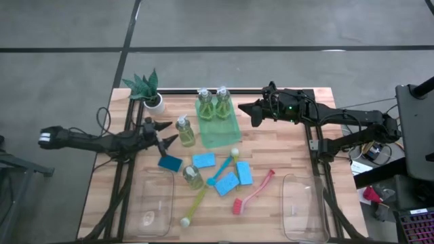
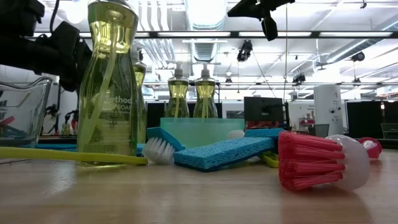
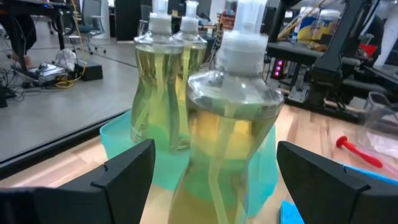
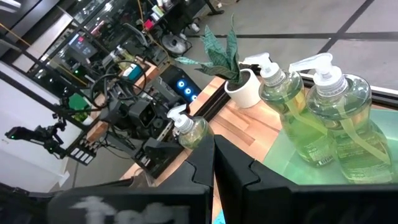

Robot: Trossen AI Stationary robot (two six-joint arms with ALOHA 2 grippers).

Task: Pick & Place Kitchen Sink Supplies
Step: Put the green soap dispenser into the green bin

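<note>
My left gripper (image 1: 171,133) is open at the table's left. Its fingers stand on either side of a clear bottle of yellow-green liquid (image 3: 230,124), just short of it, without touching. That bottle (image 1: 184,131) stands upright on the wood. Two more bottles (image 1: 205,103) (image 1: 222,102) stand in the green tray (image 1: 220,132). A fourth bottle (image 1: 192,176) stands among blue sponges (image 1: 203,160) and the blue (image 1: 220,169), yellow (image 1: 196,203) and red (image 1: 254,193) brushes. My right gripper (image 1: 244,108) hovers shut above the tray's right edge, holding nothing.
A potted plant (image 1: 149,91) stands at the far left corner, behind my left gripper. Two clear bins lie near the front edge, one at the left (image 1: 152,203) and one at the right (image 1: 305,207). Bare wood shows between the tray and the right bin.
</note>
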